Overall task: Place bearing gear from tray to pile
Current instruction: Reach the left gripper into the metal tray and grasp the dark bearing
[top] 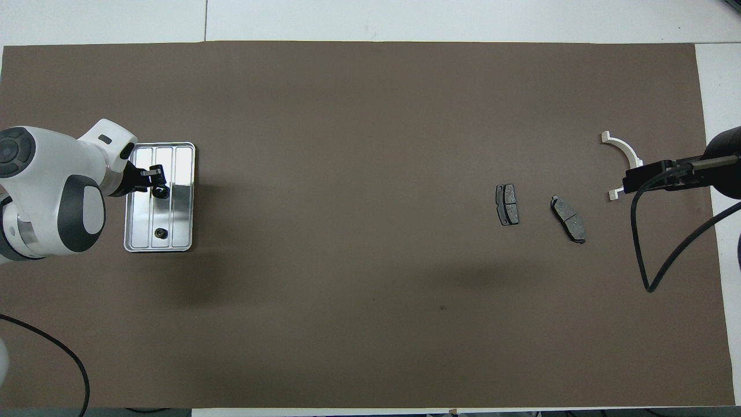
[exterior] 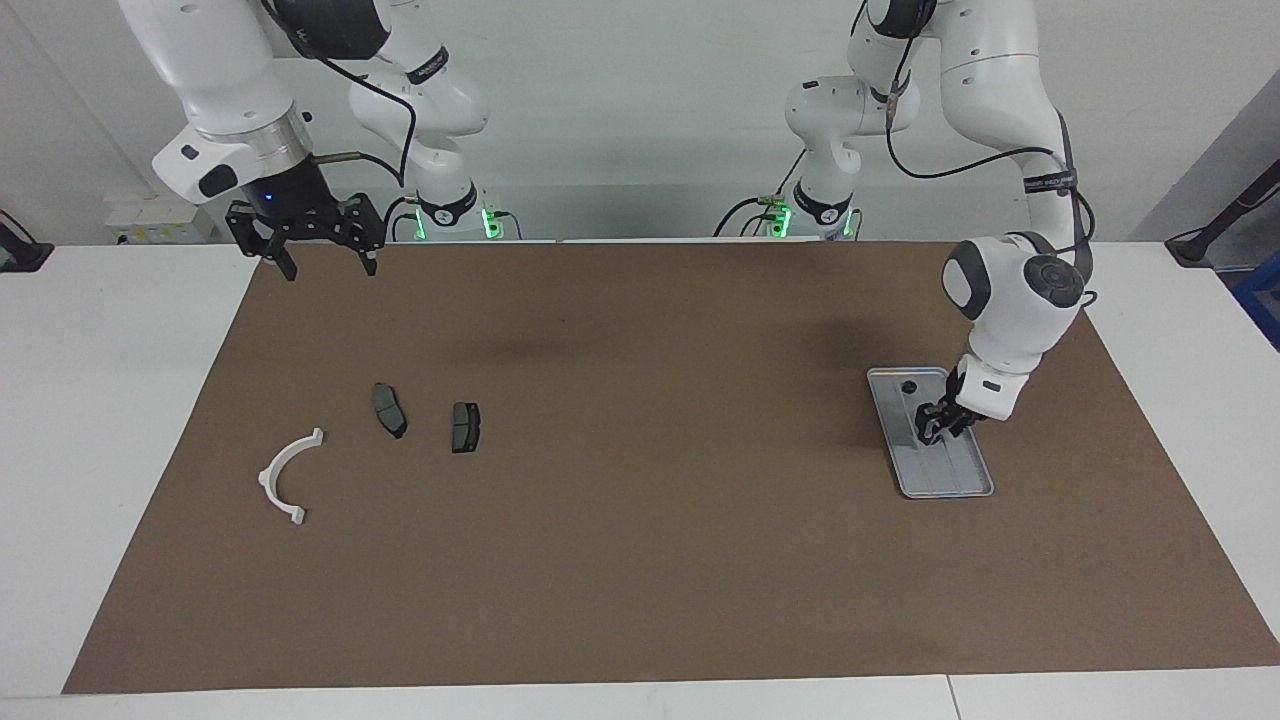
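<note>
The silver tray [exterior: 962,478] lies toward the left arm's end of the table; it also shows in the overhead view [top: 180,174]. The dark bearing gear [top: 161,191] sits on the tray's floor. My left gripper [exterior: 936,428] is down in the tray right at the gear, also seen from overhead [top: 154,182], and mostly covers it in the facing view. The pile lies toward the right arm's end: a white half-ring bracket [exterior: 288,473] and two dark brake pads [exterior: 389,410] [exterior: 465,426]. My right gripper [exterior: 327,266] waits raised and open, empty.
A second small dark part [exterior: 908,386] lies in the tray, nearer to the robots than the gear; it also shows in the overhead view [top: 159,233]. A brown mat [exterior: 640,560] covers the table. The right arm's cable [top: 642,243] hangs beside the pile.
</note>
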### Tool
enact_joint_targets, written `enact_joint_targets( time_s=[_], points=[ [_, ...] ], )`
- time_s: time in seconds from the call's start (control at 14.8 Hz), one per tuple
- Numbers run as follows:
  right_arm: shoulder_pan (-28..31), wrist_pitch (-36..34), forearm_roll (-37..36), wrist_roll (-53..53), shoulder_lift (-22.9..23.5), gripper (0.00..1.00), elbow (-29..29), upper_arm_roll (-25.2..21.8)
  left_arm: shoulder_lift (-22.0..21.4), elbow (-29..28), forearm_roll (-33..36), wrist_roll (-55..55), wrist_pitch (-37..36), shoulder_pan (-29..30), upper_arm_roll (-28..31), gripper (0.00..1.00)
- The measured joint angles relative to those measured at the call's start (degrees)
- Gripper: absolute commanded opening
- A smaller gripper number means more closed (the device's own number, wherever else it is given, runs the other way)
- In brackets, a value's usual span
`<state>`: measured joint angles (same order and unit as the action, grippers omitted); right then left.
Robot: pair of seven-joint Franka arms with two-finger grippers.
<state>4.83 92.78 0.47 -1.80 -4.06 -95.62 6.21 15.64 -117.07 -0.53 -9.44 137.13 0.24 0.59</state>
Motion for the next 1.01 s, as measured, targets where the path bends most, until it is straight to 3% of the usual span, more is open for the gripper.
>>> enact_joint_targets(
  time_s=[0.88,1.01],
  points=[
    [0.0,-0.4,0.0,0.0,0.0,1.00,0.0,0.0,1.0,-1.1,0.0,-1.7,1.3,0.0,-0.1,0.58],
    [0.0,-0.4,0.0,0.0,0.0,1.00,0.0,0.0,1.0,-1.5,0.0,-1.8,1.7,0.0,-0.1,0.47]
  ],
)
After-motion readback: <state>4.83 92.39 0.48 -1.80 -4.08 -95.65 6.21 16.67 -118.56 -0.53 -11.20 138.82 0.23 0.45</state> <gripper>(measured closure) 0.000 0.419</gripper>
